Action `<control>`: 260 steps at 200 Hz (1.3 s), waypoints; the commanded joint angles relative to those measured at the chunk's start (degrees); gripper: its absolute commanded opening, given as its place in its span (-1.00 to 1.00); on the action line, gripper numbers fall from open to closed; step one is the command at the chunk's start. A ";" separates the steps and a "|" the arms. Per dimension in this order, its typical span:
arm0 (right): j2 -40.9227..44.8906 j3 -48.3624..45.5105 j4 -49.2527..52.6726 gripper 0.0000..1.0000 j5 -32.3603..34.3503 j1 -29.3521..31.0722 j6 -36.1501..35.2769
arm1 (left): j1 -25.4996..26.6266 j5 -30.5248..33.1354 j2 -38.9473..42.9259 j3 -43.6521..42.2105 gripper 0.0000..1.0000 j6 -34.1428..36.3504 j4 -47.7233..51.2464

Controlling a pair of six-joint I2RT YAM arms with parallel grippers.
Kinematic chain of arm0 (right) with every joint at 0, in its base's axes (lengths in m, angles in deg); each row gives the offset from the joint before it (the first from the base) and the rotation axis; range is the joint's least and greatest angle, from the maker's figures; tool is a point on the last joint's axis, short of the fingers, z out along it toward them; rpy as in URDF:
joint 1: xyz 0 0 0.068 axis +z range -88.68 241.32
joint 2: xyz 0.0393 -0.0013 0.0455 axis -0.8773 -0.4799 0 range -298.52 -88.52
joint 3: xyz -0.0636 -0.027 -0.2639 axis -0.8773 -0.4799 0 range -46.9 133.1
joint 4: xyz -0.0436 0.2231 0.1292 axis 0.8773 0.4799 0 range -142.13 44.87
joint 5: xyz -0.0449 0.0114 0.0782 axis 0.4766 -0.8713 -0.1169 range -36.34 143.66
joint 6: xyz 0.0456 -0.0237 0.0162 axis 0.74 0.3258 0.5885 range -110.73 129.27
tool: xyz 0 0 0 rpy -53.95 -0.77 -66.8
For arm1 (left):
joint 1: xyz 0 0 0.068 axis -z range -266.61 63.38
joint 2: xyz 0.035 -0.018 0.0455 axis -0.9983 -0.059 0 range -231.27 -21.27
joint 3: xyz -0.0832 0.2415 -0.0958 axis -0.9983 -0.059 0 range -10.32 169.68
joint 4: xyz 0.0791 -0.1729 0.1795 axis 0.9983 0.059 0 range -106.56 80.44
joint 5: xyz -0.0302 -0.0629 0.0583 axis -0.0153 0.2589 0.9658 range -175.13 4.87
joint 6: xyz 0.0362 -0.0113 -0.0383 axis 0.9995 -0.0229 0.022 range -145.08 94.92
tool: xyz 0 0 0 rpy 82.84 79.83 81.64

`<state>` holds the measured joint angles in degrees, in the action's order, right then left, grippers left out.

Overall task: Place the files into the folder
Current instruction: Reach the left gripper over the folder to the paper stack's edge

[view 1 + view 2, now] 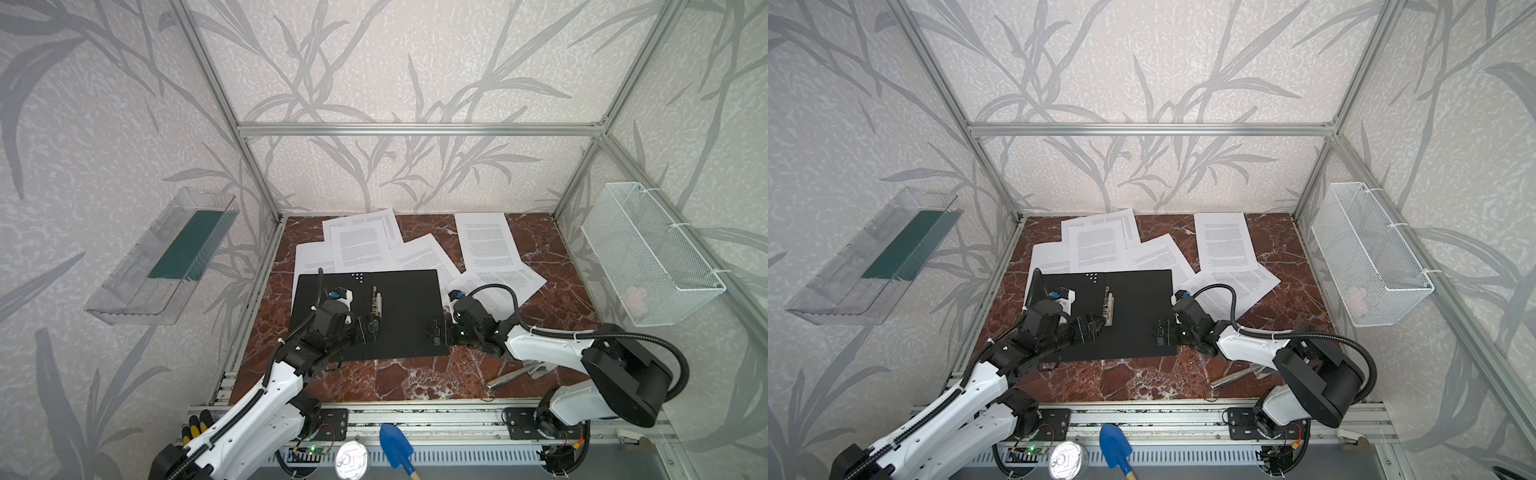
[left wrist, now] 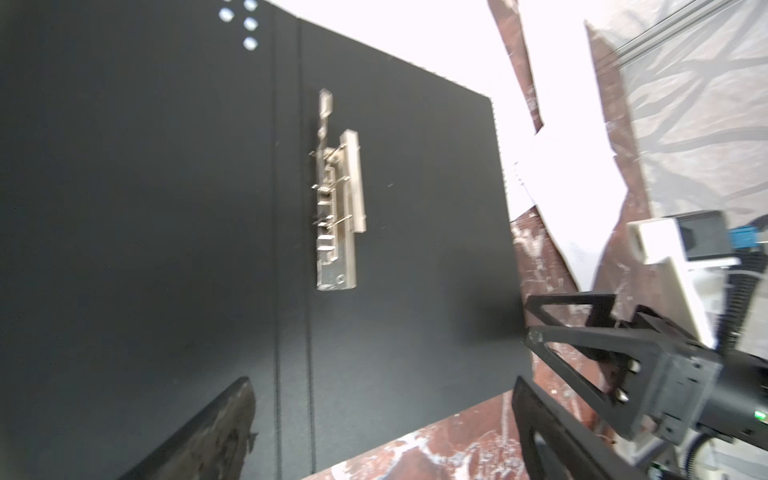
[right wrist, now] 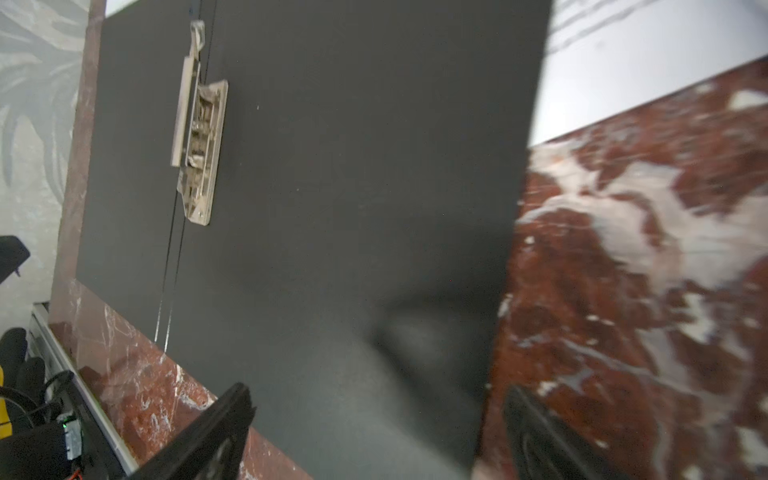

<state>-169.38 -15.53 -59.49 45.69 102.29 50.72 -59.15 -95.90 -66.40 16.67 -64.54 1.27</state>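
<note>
Left gripper (image 1: 371, 328) and right gripper (image 1: 434, 332), jaws wide apart and empty, hover low over red marble tabletop (image 1: 395, 382) where folder (image 1: 409, 316) lies open, black inside up, files (image 1: 486, 239) fanned behind it, metal clip (image 1: 377, 301) beside its spine.

- Pale walls (image 1: 374, 62) carry grey leaf wallpaper.
- An aluminium frame (image 1: 415, 129) lines the corners.
- The table (image 1: 415, 382) is red-brown marble, white-veined.
- A clear tray (image 1: 124, 307) and a mesh basket (image 1: 681, 291) hang on opposite walls.
</note>
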 commanded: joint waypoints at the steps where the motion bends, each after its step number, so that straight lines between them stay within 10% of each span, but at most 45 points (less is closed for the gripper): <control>1: 7.36 -0.84 3.79 0.92 -2.07 -10.05 -3.07 | 1.01 -5.70 -2.45 3.63 0.94 -1.44 -2.31; 80: 13.97 -1.58 10.01 0.98 -8.88 -34.32 -6.32 | 11.56 -12.00 -38.08 25.48 0.86 0.16 -10.79; 167: 17.13 -6.33 6.81 0.98 -10.20 -37.47 -7.49 | 8.81 -19.76 -72.89 60.14 0.50 9.86 0.77; 260: 29.03 -8.32 11.31 0.98 -3.17 -37.61 -10.64 | 7.58 -24.97 -88.44 80.55 0.30 15.00 13.98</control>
<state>-142.62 -23.05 -49.87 40.38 64.96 41.74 -51.74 -119.13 -153.56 94.13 -52.45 9.57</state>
